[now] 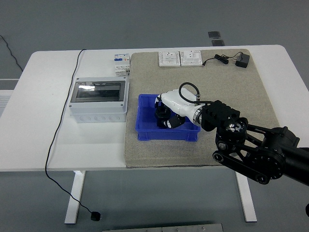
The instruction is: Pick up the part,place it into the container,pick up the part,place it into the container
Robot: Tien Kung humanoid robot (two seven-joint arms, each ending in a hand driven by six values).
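Blue container point(145, 133): right hand point(166, 117) inside, fingers curled around black part point(163, 115).

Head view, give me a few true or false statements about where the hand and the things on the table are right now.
1. The right hand is over the blue bin. True.
2. The bin sits on the bare white table. False: it sits on the grey mat.
3. The grey box with the clear lid lies left of the bin. True.
4. Two white socket plates lie at the mat's near edge. False: they lie at its far edge.
5. The left arm reaches into the bin. False: only the right arm is in view.
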